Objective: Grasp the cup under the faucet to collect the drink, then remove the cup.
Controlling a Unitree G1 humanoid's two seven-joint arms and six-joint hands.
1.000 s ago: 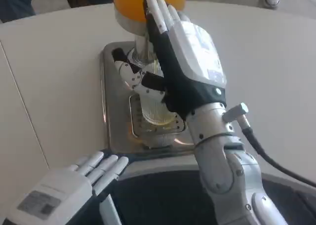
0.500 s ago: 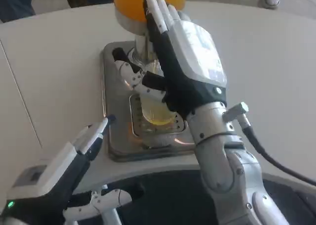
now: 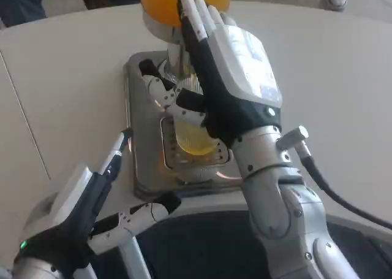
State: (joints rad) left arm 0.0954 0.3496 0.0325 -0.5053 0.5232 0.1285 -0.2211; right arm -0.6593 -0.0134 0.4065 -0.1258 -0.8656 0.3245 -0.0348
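My right hand is up against the drink dispenser, with its fingers stretched upward along the orange tank and its thumb spread out above the cup. The cup is clear and ribbed, and it stands upright on the metal drip tray directly under the faucet. There is yellow drink in its lower part. I do not hold the cup.

My left hand is raised over the near edge of the white table, just beside the front left corner of the tray. It holds nothing. Its fingers are apart: some point up toward the tray, and the thumb sticks out to the right, along the table edge. It does not touch the cup.
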